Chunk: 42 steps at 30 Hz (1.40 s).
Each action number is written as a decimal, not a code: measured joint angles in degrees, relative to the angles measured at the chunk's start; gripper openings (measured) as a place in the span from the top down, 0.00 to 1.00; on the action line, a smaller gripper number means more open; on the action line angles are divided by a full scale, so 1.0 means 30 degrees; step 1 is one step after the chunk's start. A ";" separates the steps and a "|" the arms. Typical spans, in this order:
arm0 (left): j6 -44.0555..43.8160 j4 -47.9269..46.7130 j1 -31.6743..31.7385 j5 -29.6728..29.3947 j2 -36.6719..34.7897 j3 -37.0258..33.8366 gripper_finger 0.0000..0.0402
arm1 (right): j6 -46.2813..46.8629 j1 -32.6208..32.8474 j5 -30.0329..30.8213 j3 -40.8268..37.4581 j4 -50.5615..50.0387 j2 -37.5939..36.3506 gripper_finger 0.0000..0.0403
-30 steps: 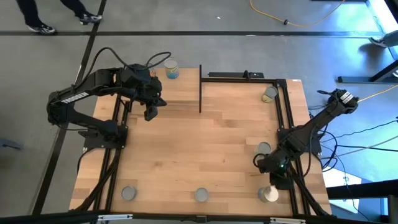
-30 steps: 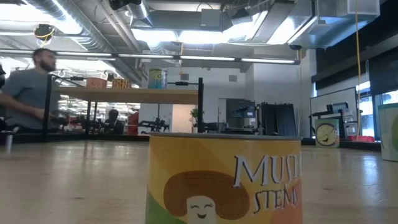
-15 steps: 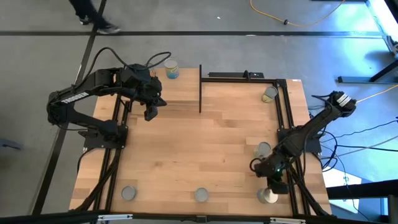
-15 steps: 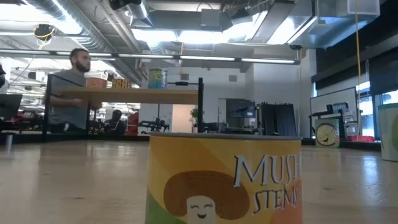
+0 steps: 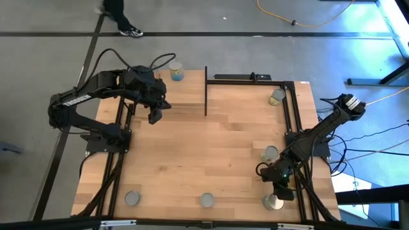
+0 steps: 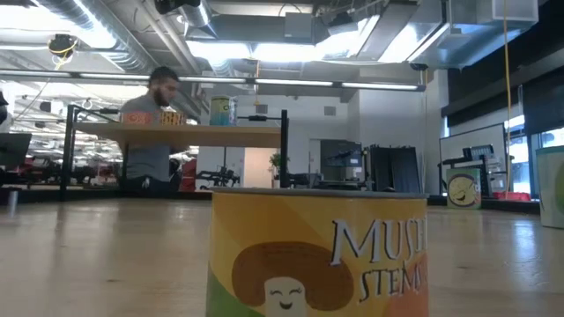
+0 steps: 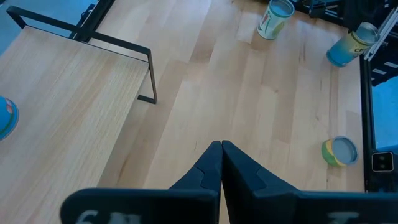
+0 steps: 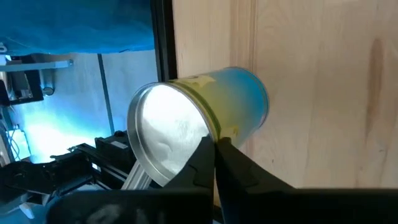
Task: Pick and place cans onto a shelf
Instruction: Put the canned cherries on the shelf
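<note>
My right gripper (image 5: 279,189) is shut, pointing down over the can at the table's near right corner (image 5: 273,202). In the right wrist view this can (image 8: 205,130) has a silvery top and a yellow-and-blue label, and the shut fingertips (image 8: 214,144) stand at its top rim. My left gripper (image 5: 154,117) is shut and empty above the table beside the shelf (image 5: 167,94); it also shows in its wrist view (image 7: 221,147). Three cans stand on the shelf. Other cans stand on the table (image 5: 277,96), (image 5: 270,153), (image 5: 207,200), (image 5: 132,199). My right gripper's shut fingertips (image 8: 219,149) come from above at the rim of the corner can's silvery top (image 8: 186,134). I cannot tell whether they touch it. The can stands on the table at its edge.
The shelf's black upright (image 5: 206,89) stands at its right end. Black frame rails (image 5: 291,121) run along the table's sides. A yellow mushroom can (image 6: 317,255) fills the low view's front. A person (image 5: 118,16) walks beyond the far edge.
My right gripper has moved toward the table's near edge and now stands over the corner can, partly covering it from above. The person beyond the far edge has walked toward the right.
</note>
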 joint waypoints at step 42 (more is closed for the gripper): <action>0.4127 -0.0007 -0.0011 0.3236 -0.0006 0.0007 1.00 | 0.0189 -0.6846 0.6426 1.3798 -1.6443 0.1124 1.00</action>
